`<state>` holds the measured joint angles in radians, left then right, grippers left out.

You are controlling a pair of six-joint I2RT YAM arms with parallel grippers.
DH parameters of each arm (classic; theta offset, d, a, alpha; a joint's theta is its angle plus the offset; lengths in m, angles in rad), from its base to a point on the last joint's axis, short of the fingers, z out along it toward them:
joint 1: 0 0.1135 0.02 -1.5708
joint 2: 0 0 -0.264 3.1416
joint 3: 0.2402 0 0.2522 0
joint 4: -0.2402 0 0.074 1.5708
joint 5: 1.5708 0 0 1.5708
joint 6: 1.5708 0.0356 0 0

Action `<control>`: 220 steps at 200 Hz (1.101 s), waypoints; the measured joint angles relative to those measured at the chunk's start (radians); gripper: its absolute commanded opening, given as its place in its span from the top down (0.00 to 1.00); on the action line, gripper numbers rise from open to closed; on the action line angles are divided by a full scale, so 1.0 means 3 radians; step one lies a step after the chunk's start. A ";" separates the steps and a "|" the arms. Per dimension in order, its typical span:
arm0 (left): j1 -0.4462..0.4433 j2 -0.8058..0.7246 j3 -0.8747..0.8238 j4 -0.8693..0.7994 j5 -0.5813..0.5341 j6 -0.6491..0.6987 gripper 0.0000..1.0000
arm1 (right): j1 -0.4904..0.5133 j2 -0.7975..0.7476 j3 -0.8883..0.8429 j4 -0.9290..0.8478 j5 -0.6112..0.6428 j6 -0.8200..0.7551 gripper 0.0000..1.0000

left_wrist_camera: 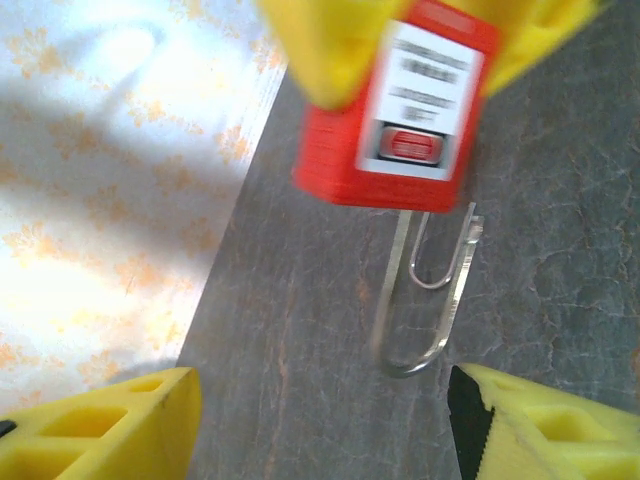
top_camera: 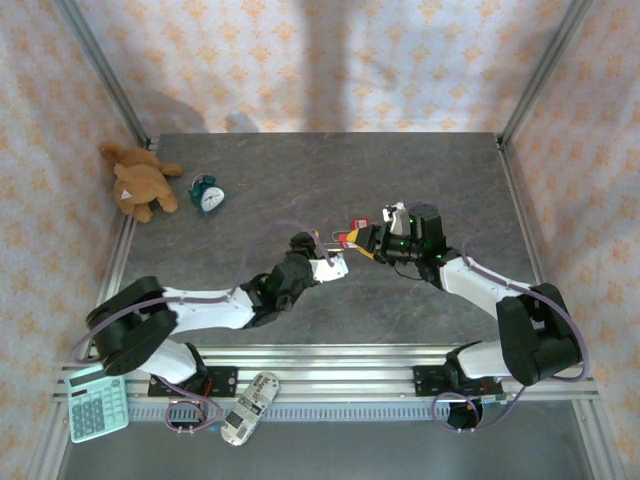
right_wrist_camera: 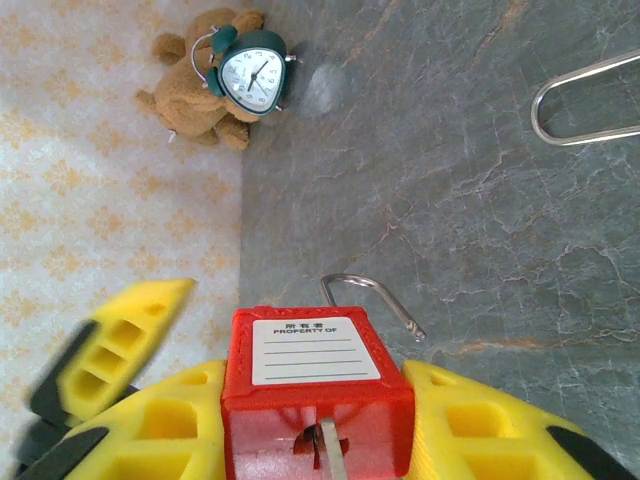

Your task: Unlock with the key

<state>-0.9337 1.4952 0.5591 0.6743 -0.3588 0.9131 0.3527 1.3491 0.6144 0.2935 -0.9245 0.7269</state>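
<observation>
My right gripper [right_wrist_camera: 318,435] is shut on the red padlock [right_wrist_camera: 315,375], its yellow fingers [right_wrist_camera: 470,425] pressed on both sides of the body. A metal key blade [right_wrist_camera: 331,455] sits in the keyhole on the face nearest the camera. The steel shackle [right_wrist_camera: 372,286] stands swung open, its free end clear of the body. In the top view the padlock [top_camera: 352,233] hangs above mid-table in the right gripper [top_camera: 367,240], and my left gripper [top_camera: 334,263] is just to its lower left. The left gripper [left_wrist_camera: 320,430] is open, nothing between its fingers, right below the shackle [left_wrist_camera: 410,369] of the padlock [left_wrist_camera: 400,110].
A brown teddy bear [top_camera: 140,180] and a green alarm clock [top_camera: 208,195] lie at the table's back left. A thin metal loop [right_wrist_camera: 585,100] shows over the table beyond the padlock. A calculator [top_camera: 96,403] and a remote [top_camera: 249,407] lie off the table's front edge by the left base.
</observation>
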 measured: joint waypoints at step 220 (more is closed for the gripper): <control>-0.0247 0.1579 0.0376 0.2281 -0.0566 0.1083 0.30 | 0.0015 -0.0071 -0.0019 0.0023 0.0113 0.0237 0.79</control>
<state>-1.0077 1.9690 0.6720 1.3586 -0.5285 1.2381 0.3573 1.3277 0.6086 0.3004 -0.8906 0.7979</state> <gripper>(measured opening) 0.706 0.341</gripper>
